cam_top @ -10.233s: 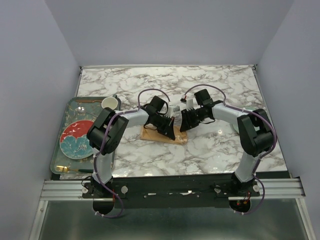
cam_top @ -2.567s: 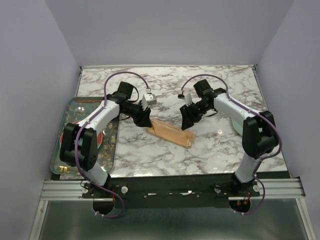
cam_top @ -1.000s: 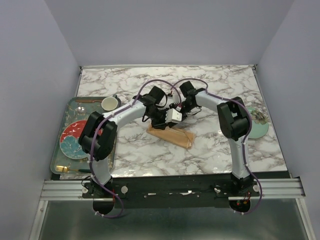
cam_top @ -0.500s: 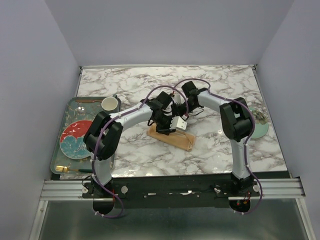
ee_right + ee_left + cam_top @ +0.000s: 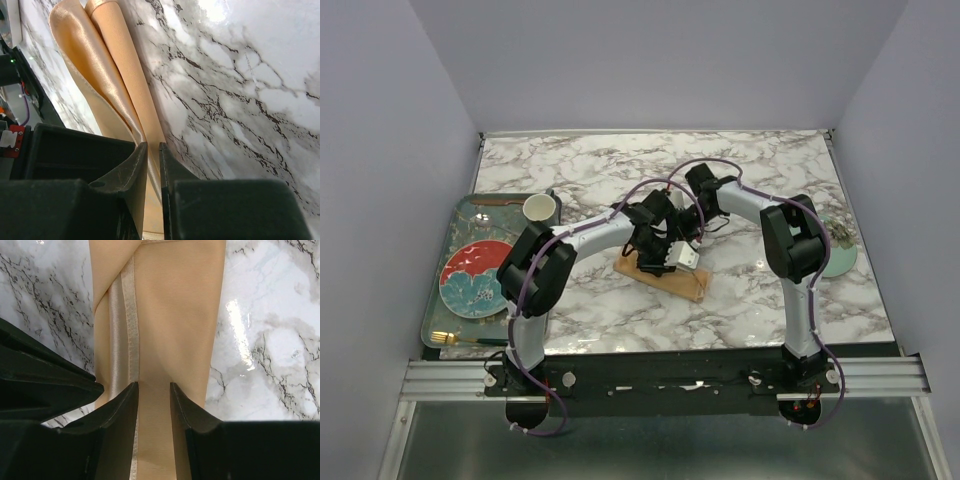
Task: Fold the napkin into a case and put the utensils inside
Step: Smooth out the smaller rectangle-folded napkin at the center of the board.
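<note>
The napkin (image 5: 682, 283) lies on the marble as a narrow peach-orange folded strip, the case. My left gripper (image 5: 656, 264) is down on its left part. In the left wrist view the left gripper (image 5: 152, 386) has its jaws apart, and both fingertips (image 5: 131, 390) rest on the flat cloth (image 5: 175, 315), which spreads wider than the jaws. My right gripper (image 5: 680, 238) meets the strip from behind. Seen from the right wrist, the right gripper (image 5: 153, 146) is shut on a thin satin edge of the napkin (image 5: 95, 65). A gold utensil (image 5: 448, 338) lies at the tray's front.
A grey patterned tray (image 5: 470, 215) at the left holds a red plate (image 5: 473, 278) and a white cup (image 5: 539, 207). A pale green plate (image 5: 840, 255) sits at the right edge behind the right arm. Both arms cross over the table's middle.
The left gripper has slid right and nearer along the napkin strip. The right gripper stays at the strip's back edge. The strip itself has barely shifted.
</note>
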`<state>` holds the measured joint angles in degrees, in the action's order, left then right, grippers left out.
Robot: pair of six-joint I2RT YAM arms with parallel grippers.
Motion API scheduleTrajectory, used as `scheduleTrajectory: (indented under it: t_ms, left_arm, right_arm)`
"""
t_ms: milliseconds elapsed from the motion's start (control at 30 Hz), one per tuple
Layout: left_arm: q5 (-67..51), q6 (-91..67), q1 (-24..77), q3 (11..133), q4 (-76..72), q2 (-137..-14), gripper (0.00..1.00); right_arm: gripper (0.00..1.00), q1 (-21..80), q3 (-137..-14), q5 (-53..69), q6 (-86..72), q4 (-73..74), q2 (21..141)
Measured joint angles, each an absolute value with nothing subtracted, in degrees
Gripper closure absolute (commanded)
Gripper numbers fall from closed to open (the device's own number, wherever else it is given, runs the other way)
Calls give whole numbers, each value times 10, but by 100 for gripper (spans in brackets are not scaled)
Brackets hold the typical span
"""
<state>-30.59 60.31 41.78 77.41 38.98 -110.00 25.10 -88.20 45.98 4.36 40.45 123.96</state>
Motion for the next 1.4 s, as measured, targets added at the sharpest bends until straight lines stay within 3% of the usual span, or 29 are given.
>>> scheduleTrajectory:
  t_ms: [433, 600, 1000, 1233, 1400]
  left_arm:
    - [-299, 613, 425, 783, 383, -1106, 55]
    - [-295, 615, 425, 789, 378, -1107, 56]
    - [-294, 630, 425, 791, 396, -1119, 68]
    - [-294, 633, 428, 805, 411, -1132, 87]
    - [-294, 630, 428, 818, 418, -1135, 95]
  right_arm:
    - [99, 251, -863, 460, 57, 406, 1242]
    - [99, 251, -860, 460, 56, 406, 1244]
    - [99, 251, -860, 460, 57, 406, 1246]
    - [99, 251, -860, 461, 57, 406, 1246]
    - [99, 251, -859, 463, 57, 406, 1246]
